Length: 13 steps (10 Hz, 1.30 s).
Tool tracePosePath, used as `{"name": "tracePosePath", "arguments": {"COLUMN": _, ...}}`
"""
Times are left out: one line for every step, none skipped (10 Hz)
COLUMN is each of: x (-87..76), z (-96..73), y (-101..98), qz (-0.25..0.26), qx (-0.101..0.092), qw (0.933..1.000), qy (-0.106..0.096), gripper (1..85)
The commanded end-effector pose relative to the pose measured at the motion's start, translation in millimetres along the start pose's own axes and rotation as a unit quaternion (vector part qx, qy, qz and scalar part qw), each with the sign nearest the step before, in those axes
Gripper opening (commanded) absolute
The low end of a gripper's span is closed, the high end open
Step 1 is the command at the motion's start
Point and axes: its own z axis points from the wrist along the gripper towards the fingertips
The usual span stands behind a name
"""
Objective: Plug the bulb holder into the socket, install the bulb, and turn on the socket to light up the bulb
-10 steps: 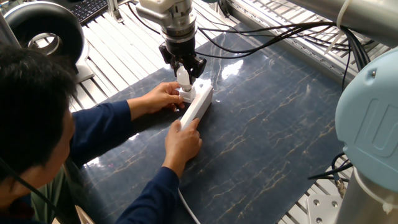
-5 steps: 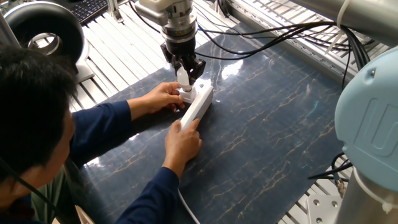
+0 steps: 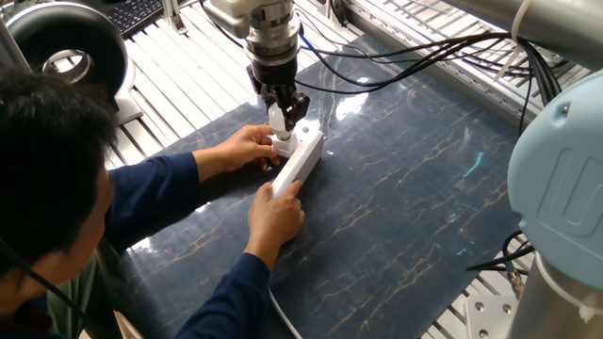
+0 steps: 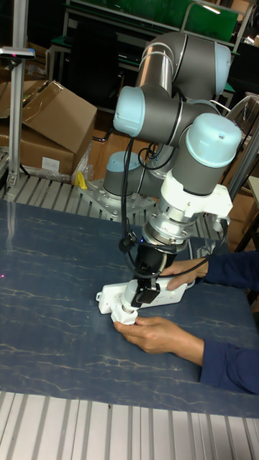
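- On the dark marbled table [image 3: 415,188], the socket [image 3: 300,158] lies at an angle — its cord [image 3: 283,315] runs off toward the near edge.
- The holder [image 3: 282,145] sits plugged into the socket's far end, upright.
- The gripper [image 3: 280,115] points straight down over it, fingers clenched around the bulb [image 3: 277,118], whose base meets the holder's top.
- In the tall fixed view the gripper [image 4: 138,293] stands just above the holder [image 4: 127,314], at the socket's [image 4: 155,291] end.
- A person's one hand [image 3: 247,148] cups the holder's end of the socket — the other hand [image 3: 277,215] presses the near end.
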Motion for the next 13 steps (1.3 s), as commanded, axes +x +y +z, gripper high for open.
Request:
{"name": "tracePosePath", "arguments": {"x": -3.2, "z": -0.4, "y": 3.2, "qz": 0.027, "qx": -0.006, "qw": 0.9996, "qy": -0.009, "gripper": 1.3}}
{"name": "tracePosePath", "arguments": {"x": -3.2, "z": -0.4, "y": 3.6, "qz": 0.031, "qx": -0.007, "qw": 0.9994, "qy": -0.009, "gripper": 1.3}}
{"name": "tracePosePath", "arguments": {"x": -3.7, "z": -0.4, "y": 3.9, "qz": 0.038, "qx": -0.007, "qw": 0.9992, "qy": -0.010, "gripper": 1.3}}
{"name": "tracePosePath", "arguments": {"x": -5.7, "z": -0.4, "y": 4.1, "qz": 0.045, "qx": -0.008, "qw": 0.9989, "qy": -0.014, "gripper": 1.3}}
{"name": "tracePosePath", "arguments": {"x": -6.5, "z": -0.3, "y": 5.2, "qz": 0.051, "qx": -0.011, "qw": 0.9985, "qy": -0.015, "gripper": 1.3}}
{"name": "tracePosePath", "arguments": {"x": -6.9, "z": -0.4, "y": 5.9, "qz": 0.058, "qx": -0.013, "qw": 0.9981, "qy": -0.016, "gripper": 1.3}}
{"name": "tracePosePath", "arguments": {"x": -6.4, "z": -0.4, "y": 6.2, "qz": 0.062, "qx": -0.013, "qw": 0.9979, "qy": -0.015, "gripper": 1.3}}
{"name": "tracePosePath", "arguments": {"x": -6.4, "z": -0.4, "y": 6.9, "qz": 0.067, "qx": -0.015, "qw": 0.9976, "qy": -0.015, "gripper": 1.3}}
{"name": "tracePosePath", "arguments": {"x": -6.1, "z": -0.3, "y": 7.2, "qz": 0.069, "qx": -0.016, "qw": 0.9974, "qy": -0.014, "gripper": 1.3}}
{"name": "tracePosePath", "arguments": {"x": -4.9, "z": -0.2, "y": 7.0, "qz": 0.073, "qx": -0.016, "qw": 0.9971, "qy": -0.012, "gripper": 1.3}}
{"name": "tracePosePath", "arguments": {"x": -4.7, "z": 0.0, "y": 7.7, "qz": 0.078, "qx": -0.016, "qw": 0.9968, "qy": -0.011, "gripper": 1.3}}
{"name": "tracePosePath", "arguments": {"x": -5.1, "z": 1.9, "y": 6.7, "qz": 0.085, "qx": -0.013, "qw": 0.9963, "qy": -0.010, "gripper": 1.3}}
{"name": "tracePosePath", "arguments": {"x": -6.3, "z": 4.3, "y": 6.3, "qz": 0.093, "qx": -0.009, "qw": 0.9956, "qy": -0.010, "gripper": 1.3}}
